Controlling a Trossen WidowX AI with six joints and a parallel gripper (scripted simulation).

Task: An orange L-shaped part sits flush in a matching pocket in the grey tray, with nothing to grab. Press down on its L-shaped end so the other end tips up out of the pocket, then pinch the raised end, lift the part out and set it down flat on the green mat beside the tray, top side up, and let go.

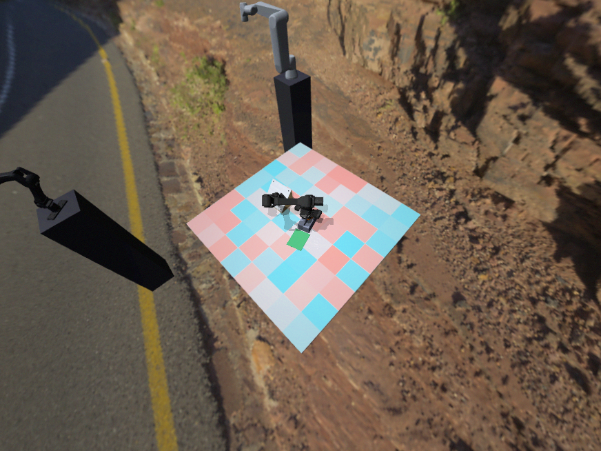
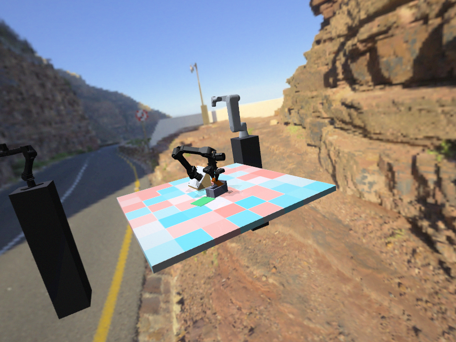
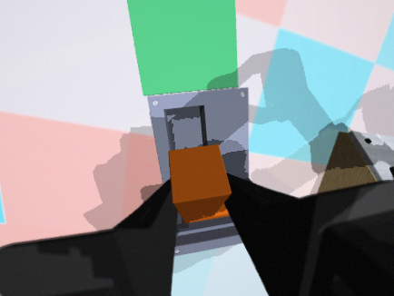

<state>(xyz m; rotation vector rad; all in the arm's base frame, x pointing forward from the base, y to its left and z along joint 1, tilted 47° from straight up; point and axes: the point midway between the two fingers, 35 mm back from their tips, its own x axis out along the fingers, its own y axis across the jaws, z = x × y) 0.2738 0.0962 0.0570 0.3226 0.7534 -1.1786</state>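
The orange part (image 3: 200, 170) (image 2: 219, 182) is steeply tipped, with its raised end close to the wrist camera. My gripper (image 3: 196, 182) (image 2: 214, 180) is shut on this raised end, one black finger on each side. The grey tray (image 3: 227, 106) (image 2: 217, 193) (image 1: 304, 226) is below, and the pocket's end nearest the mat shows bare. The part's lower end is mostly hidden, so I cannot tell whether it still touches the pocket. The green mat (image 3: 188, 45) (image 2: 201, 201) (image 1: 298, 240) lies flat beside the tray, with nothing on it.
A white slanted board with a wooden side (image 3: 337, 156) (image 2: 201, 182) stands near the tray, on the arm's base side. A grey arm (image 1: 279, 41) (image 2: 232, 110) on a black pillar stands behind the table. Another black arm (image 1: 29, 179) (image 2: 28, 161) stands on a pillar at the left.
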